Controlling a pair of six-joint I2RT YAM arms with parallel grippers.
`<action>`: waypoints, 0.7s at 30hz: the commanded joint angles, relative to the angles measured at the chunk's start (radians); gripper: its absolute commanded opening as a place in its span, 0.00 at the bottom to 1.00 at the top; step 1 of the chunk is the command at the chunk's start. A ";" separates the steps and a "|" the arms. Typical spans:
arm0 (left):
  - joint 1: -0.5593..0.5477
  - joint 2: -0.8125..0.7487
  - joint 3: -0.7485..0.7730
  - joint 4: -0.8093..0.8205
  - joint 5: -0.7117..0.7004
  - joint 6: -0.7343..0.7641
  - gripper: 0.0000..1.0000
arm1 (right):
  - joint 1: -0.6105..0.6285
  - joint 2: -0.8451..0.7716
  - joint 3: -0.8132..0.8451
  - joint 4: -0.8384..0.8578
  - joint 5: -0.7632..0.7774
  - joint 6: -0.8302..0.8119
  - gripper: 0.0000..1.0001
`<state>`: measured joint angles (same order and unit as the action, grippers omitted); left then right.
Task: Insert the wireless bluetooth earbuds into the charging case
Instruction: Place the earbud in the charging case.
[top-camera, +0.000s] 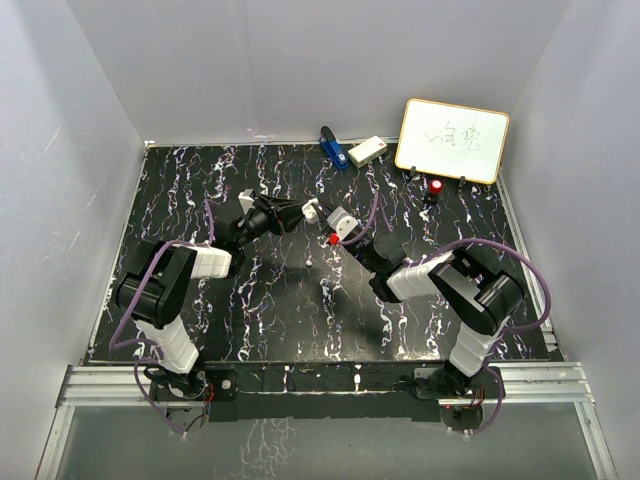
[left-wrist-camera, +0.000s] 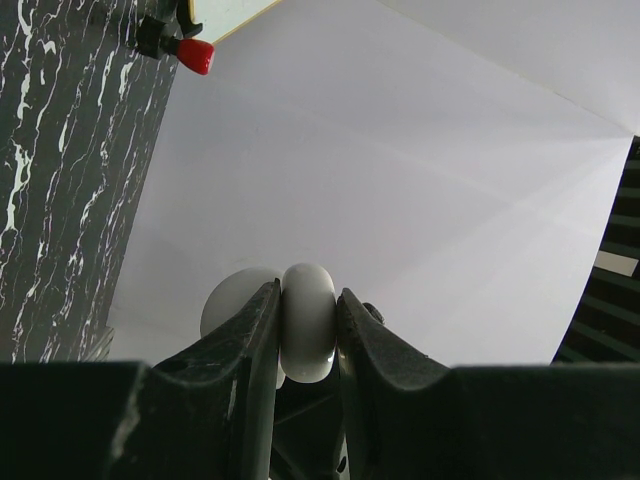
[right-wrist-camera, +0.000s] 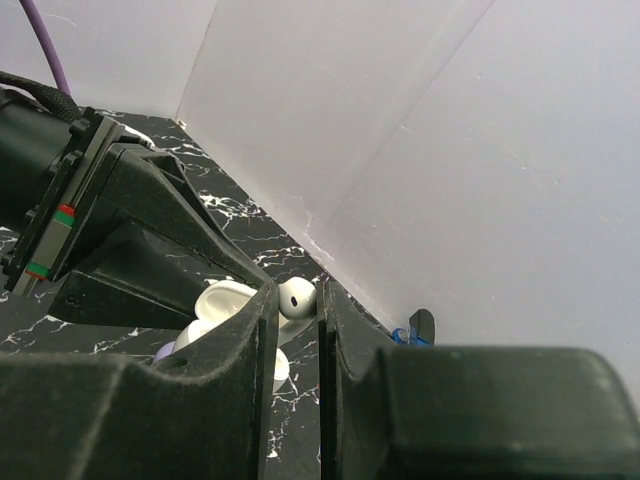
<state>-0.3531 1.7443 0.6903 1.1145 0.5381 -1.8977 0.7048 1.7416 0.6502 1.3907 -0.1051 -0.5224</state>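
R tool (right-wrist-camera: 298, 310): nearly closed, pinching one white earbud (right-wrist-camera: 297, 296). Only the bud head shows above the pads, dark port toward the wrist cam. Stem is hidden btw the fingers, so long axis prob runs back along the tool; can't confirm. Just past and left of the bud, per R wrist view, is the charging case (left-wrist-camera: 307, 322), close but not touching afaict. L tool (left-wrist-camera: 307, 293) is clamped on the case, narrow gap, gripping across its thin side. Two white lobes show, so it looks hinged open; mouth direction unclear. Both are held above the table (top-camera: 260, 320), tip to tip. Next move imo: R arm takes the bud left into the case, stem first, while L just holds. Beyond the case: red-capped knob (left-wrist-camera: 195, 55), whiteboard (top-camera: 452, 140).
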 joint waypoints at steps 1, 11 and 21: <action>-0.004 -0.021 0.033 0.030 0.002 -0.001 0.00 | -0.004 -0.036 -0.002 0.087 -0.008 -0.004 0.00; -0.004 -0.033 0.039 0.021 0.000 0.001 0.00 | -0.004 -0.024 -0.001 0.079 -0.016 0.005 0.00; -0.003 -0.043 0.045 0.015 0.002 0.001 0.00 | -0.004 -0.011 -0.001 0.082 -0.015 0.006 0.00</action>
<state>-0.3531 1.7439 0.6964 1.1133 0.5346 -1.8969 0.7048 1.7416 0.6502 1.3907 -0.1120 -0.5209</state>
